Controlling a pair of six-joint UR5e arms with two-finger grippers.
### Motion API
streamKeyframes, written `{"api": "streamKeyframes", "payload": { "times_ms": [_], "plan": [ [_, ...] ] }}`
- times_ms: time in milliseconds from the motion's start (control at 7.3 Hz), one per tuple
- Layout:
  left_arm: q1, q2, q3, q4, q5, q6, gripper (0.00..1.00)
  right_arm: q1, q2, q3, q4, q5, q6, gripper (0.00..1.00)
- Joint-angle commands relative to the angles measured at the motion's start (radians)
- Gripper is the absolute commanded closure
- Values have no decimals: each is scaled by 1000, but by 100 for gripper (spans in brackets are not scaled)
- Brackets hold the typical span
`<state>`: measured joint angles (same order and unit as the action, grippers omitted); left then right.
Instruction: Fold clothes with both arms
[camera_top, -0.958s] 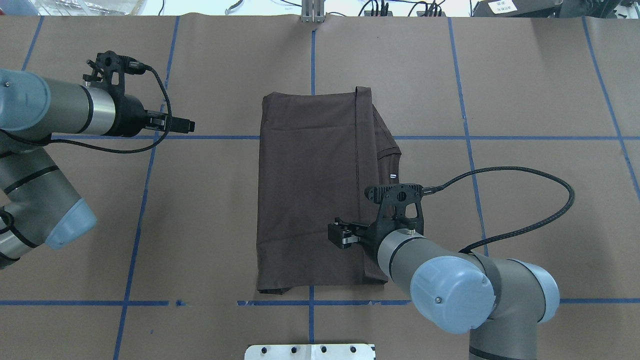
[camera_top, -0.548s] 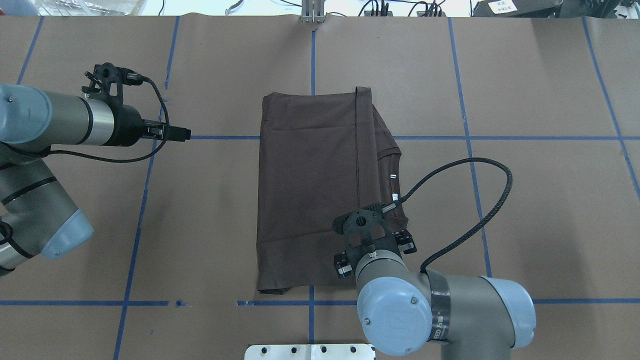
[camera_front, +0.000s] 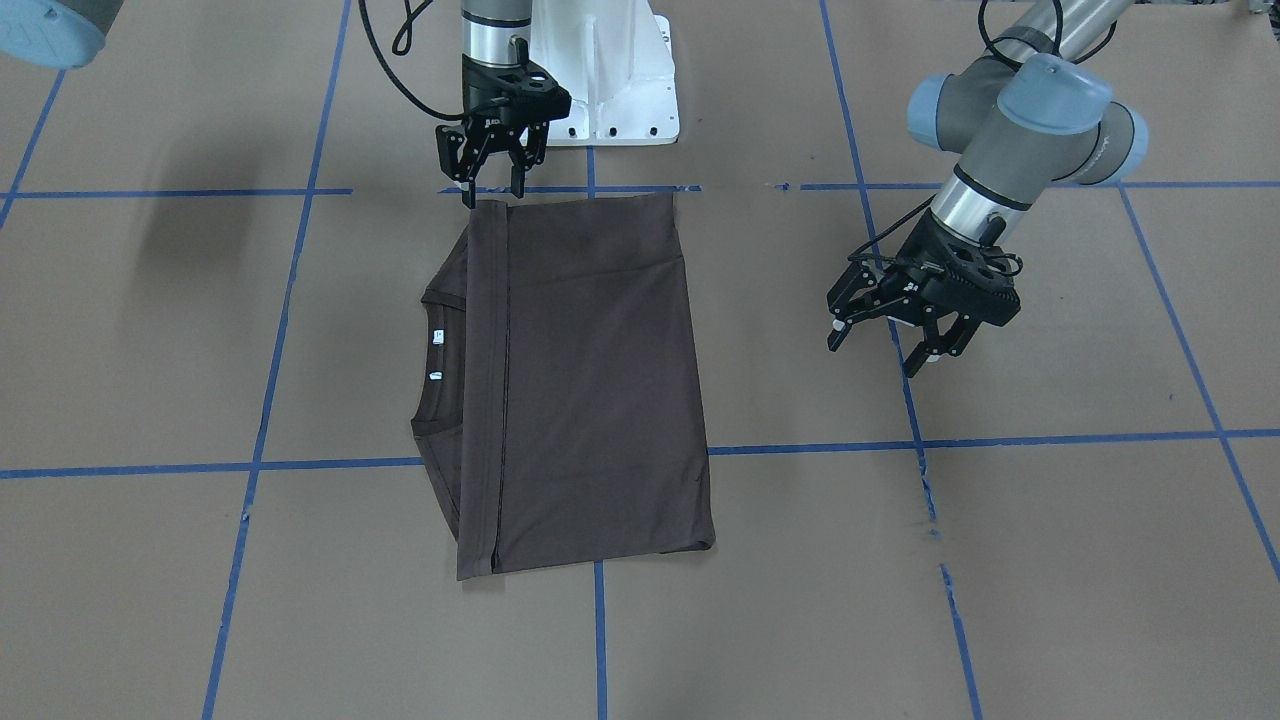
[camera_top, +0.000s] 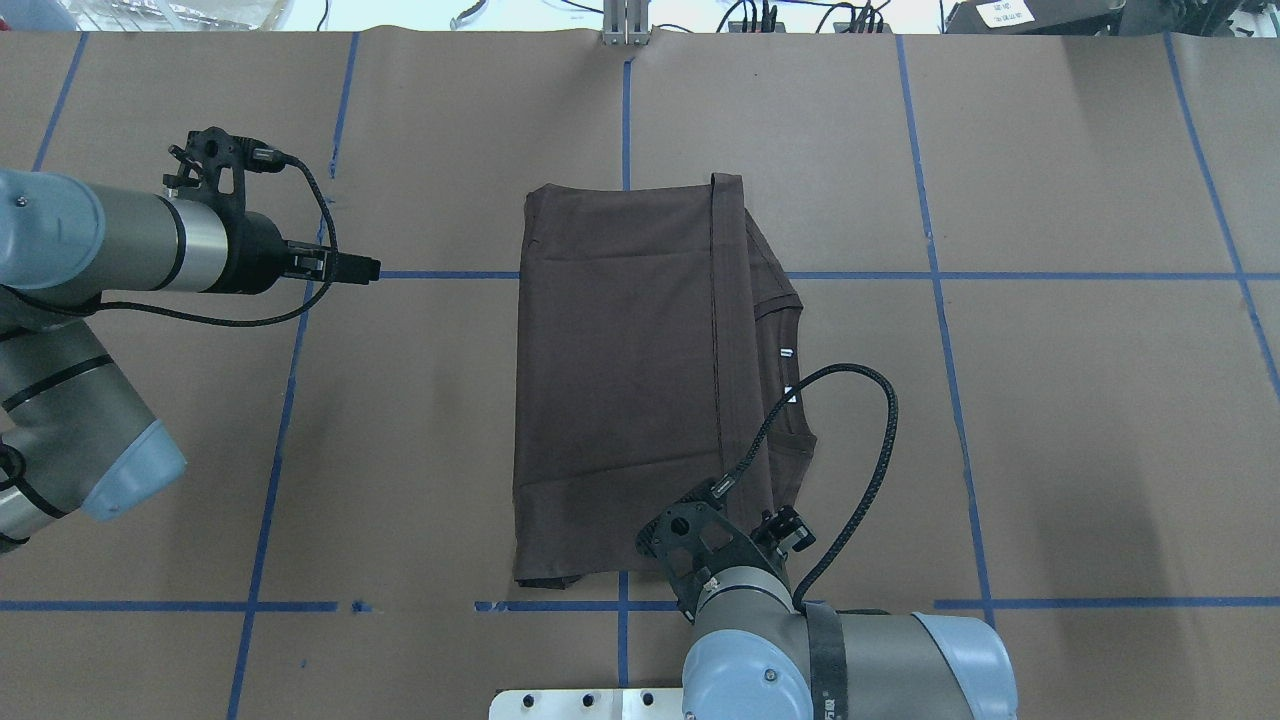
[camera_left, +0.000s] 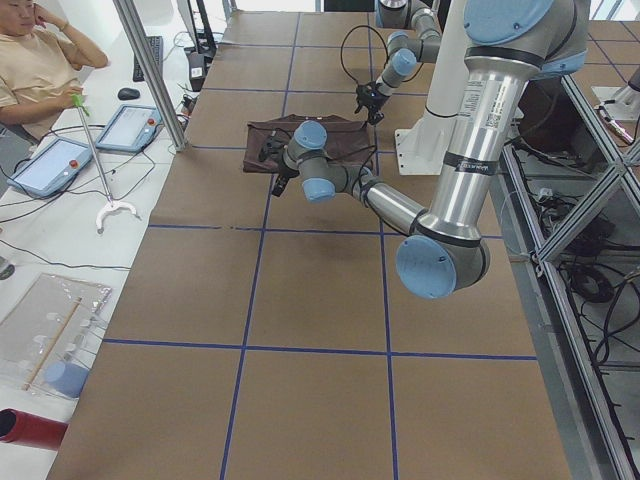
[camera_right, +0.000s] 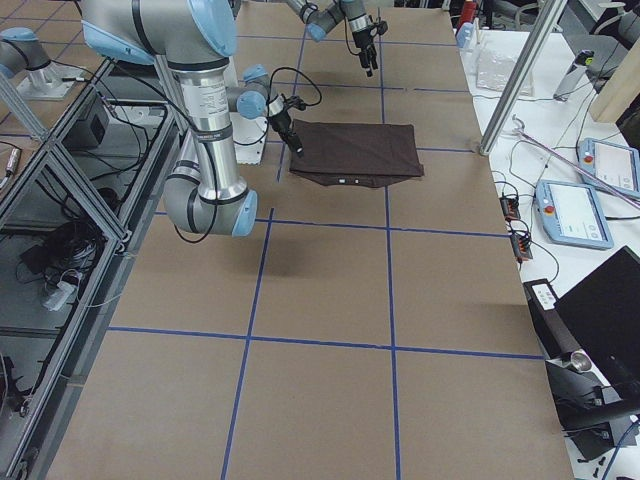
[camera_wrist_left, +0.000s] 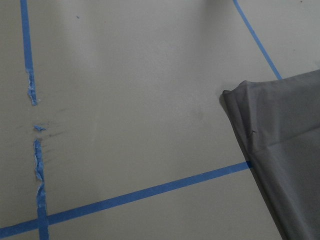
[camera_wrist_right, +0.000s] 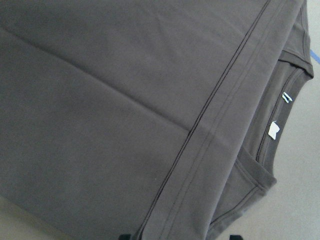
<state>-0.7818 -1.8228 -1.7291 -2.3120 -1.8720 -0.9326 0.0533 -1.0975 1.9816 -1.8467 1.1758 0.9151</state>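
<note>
The dark brown T-shirt (camera_top: 620, 380) (camera_front: 590, 380) lies flat, folded into a rectangle. Its hem band runs along the collar (camera_front: 435, 380) side, and white tags (camera_top: 787, 352) show there. My right gripper (camera_front: 492, 190) points down, open, just above the shirt's corner nearest the robot base. In the overhead view its wrist hides most of the fingers. The right wrist view is filled with shirt fabric (camera_wrist_right: 125, 115), collar and tags to the right. My left gripper (camera_front: 872, 358) (camera_top: 355, 268) hangs open and empty over bare paper, well off the shirt's folded edge. The left wrist view shows a shirt corner (camera_wrist_left: 280, 140).
Brown paper with a blue tape grid (camera_top: 930, 275) covers the table. The white pedestal base (camera_front: 620, 100) stands at the robot's edge. The right arm's cable (camera_top: 880, 440) loops over the collar side. A seated person (camera_left: 40, 50) and tablets (camera_left: 125, 128) are beyond the table's far edge.
The right arm pulled back toward the robot's base and turned its gripper downward, going from over the shirt's hem band to its near corner. The left arm barely moved.
</note>
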Motion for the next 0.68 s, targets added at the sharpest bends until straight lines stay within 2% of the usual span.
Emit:
{"api": "streamKeyframes", "payload": {
  "times_ms": [0,137,274,411,548],
  "plan": [
    [-1,0,0,0,1,0,0,-9,2,-16,1,4,-4,47],
    [-1,0,0,0,1,0,0,-9,4,-17,1,4,-4,62],
    [-1,0,2,-1,1,1,0,-9,4,-17,1,5,-4,69],
    [-1,0,0,0,1,2,0,-9,4,-17,3,4,-4,81],
    [-1,0,0,0,1,2,0,-9,4,-17,1,4,-2,100]
  ]
}}
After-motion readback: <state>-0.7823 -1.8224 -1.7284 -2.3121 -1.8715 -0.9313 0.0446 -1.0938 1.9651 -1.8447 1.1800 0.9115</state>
